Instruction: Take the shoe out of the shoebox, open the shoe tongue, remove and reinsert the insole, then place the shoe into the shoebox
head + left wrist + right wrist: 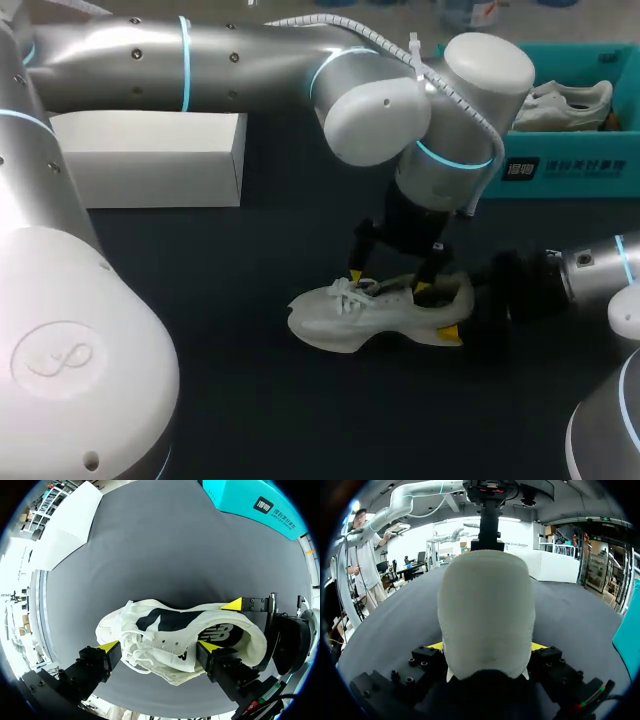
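Querying station: Requesting white sneaker (370, 318) position and handling class.

Replying station: Lies upright on its sole on the dark table (250, 400), lower centre of the head view, well apart from the teal shoebox (560, 170) at upper right. Judged light; soft in upper and tongue (170, 637), firmer at sole and heel (486, 605). Brace at the heel; lift at the tongue edge.

Querying station: Requesting tool state.

Replying station: Pinching the heel with the right gripper (487, 646), one yellow tip per side. Straddling laces (135, 652) and tongue with the left gripper (159, 646), spread wide: one tip beside the laces, the other at the collar opening. Grips nothing. Beware of snagging the laces.
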Robot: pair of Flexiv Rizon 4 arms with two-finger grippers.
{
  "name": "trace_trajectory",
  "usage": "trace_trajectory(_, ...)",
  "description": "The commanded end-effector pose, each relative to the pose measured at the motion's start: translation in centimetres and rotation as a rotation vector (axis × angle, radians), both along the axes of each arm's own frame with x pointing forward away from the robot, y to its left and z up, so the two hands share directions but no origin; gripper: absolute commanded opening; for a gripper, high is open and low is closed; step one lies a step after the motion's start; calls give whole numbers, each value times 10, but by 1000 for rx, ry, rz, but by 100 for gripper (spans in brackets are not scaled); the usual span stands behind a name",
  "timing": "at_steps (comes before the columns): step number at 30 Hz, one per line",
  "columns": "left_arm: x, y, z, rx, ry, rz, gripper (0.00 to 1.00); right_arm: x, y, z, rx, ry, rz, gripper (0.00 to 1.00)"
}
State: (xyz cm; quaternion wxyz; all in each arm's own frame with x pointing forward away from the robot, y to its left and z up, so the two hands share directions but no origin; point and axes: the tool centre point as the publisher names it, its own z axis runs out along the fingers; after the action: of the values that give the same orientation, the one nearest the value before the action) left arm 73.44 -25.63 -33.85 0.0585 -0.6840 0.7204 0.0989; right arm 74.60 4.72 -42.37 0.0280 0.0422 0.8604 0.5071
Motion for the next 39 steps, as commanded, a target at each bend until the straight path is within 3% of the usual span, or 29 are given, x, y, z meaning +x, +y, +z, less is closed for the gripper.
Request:
trace_trajectory(1,-2,7,6,-10,1,-11,98,0,2,-1,-4,1,-1,0)
trace_trajectory(16,-6,-2,-11,31,49,-51,100,0,2,-1,-4,1,-1,0)
trace_trajectory(17,-5,-1,-12,33,49,-51,89,0,2,-1,-4,1,-1,0)
trace_trajectory(18,-5,1,-11,33,50,-45,47,0,2,-1,-4,1,-1,0)
trace_trajectory(19,-5,4,-9,32,50,-44,29,0,2,-1,-4,1,-1,0)
trace_trajectory(20,-5,6,-8,32,50,-43,0,0,2,-1,-4,1,-1,0)
trace_trajectory(39,3,70,37,-250,141,74,0,0,2,-1,-4,1,-1,0)
